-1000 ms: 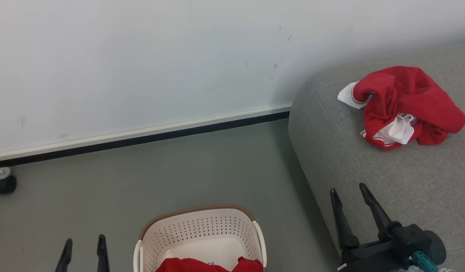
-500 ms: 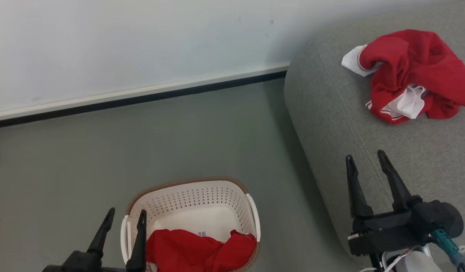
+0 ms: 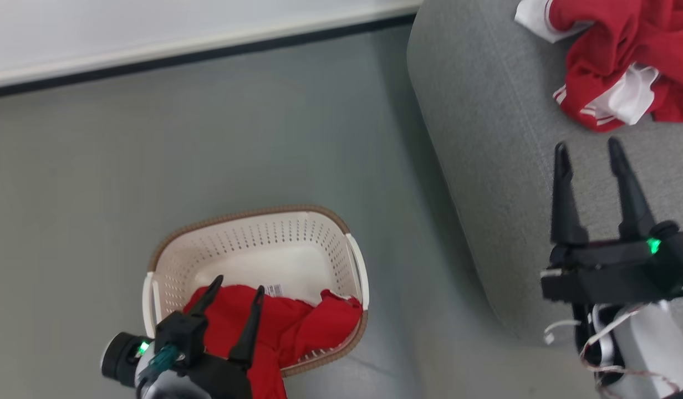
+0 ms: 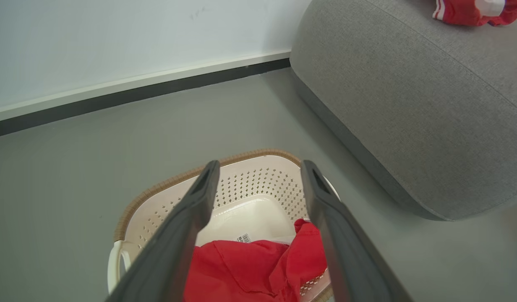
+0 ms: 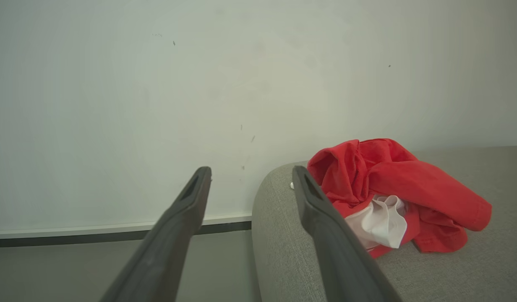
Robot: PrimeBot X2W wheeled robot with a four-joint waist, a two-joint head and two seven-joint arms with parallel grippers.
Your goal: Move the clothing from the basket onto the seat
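A: Biggest first?
B: Pale wall [image 3: 153, 33] along top w/ dark baseboard. Grey floor [image 3: 208, 138] below, most of L + middle. Then seat [image 3: 502, 183]: grey woven, rounded corner, on robot's R, far end close to wall.

A: Basket?
B: Basket [image 3: 275, 233] upright on floor, L of seat, well apart from it. Cream, rows of holes, brown rim.

A: Clothing, where?
B: Split btwn two spots. Jersey [image 3: 613, 55] crumpled on top of seat, toward far corner; red w/ white sleeve + striped trim showing. Other red garment [image 3: 302, 327] inside basket, bunched at near end; far half of basket bottom bare. Near edge of it hidden behind L arm.

A: Claws?
B: Left gripper [image 3: 239, 284] over basket's near-L part, fingers spread wide, tips above red garment. Nothing gripped. Touching fabric or not: can't tell. Right gripper [image 3: 587, 144] over seat top, fingers also wide apart, empty, tips pointing toward jersey, short of it.

A: Small stuff?
B: White barcode tag [image 3: 273, 290] at far edge of basket garment. Green light [image 3: 653, 244] lit on R gripper body; another on L wrist.
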